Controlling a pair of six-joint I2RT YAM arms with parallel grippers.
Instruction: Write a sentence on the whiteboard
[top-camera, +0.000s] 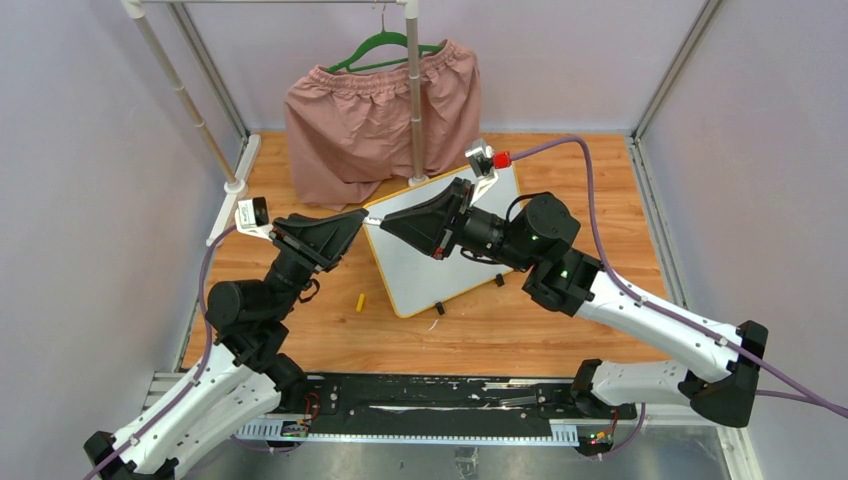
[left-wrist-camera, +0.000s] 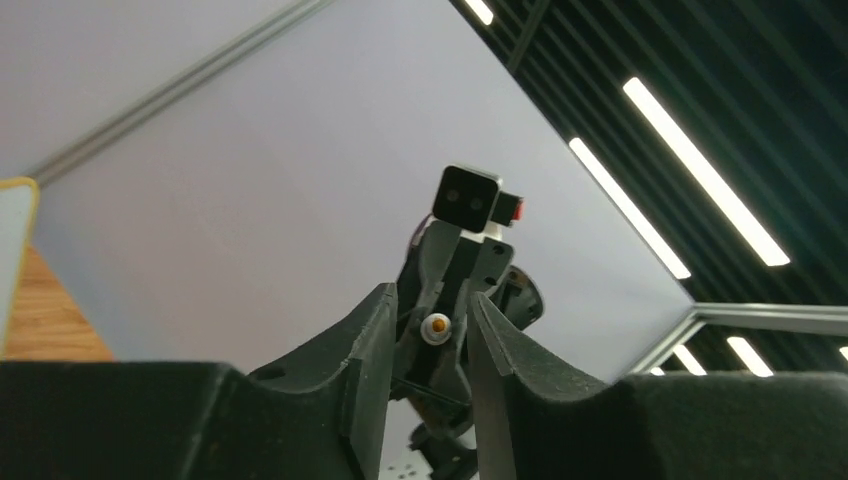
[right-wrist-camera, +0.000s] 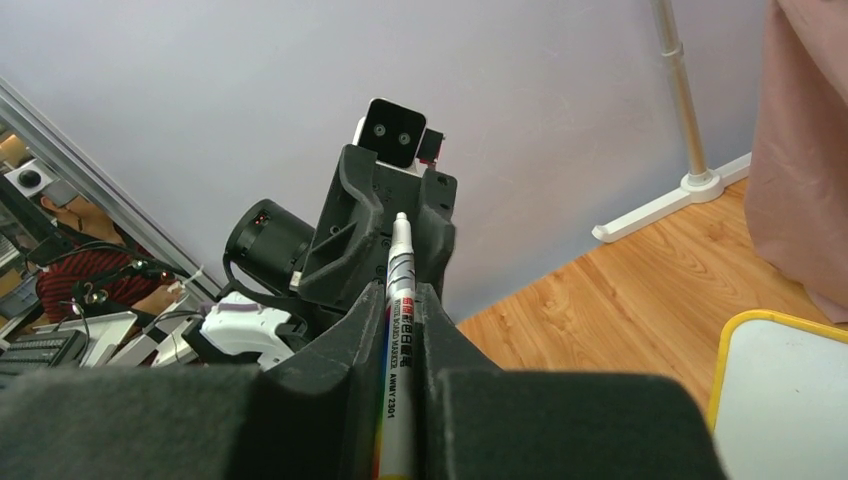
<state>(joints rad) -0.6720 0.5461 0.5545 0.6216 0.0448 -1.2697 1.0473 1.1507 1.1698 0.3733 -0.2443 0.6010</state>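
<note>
Right gripper (right-wrist-camera: 398, 297) is clamped on marker (right-wrist-camera: 400, 250), long axis nib-first toward left gripper (left-wrist-camera: 430, 300), whose jaws are slightly parted and empty. Whiteboard (top-camera: 440, 280) lies mid-tabletop (top-camera: 480, 335) below both, right arm nearer.

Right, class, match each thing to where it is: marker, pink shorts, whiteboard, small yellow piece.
Things:
1 marker
2 pink shorts
3 whiteboard
4 small yellow piece

Places:
A on the green hanger
B loose on the table, beside the board
C mid-table, in front of the shorts
D pinched in the right gripper

Pairs: 1-D, 2-A, 3-C, 4-B
</note>
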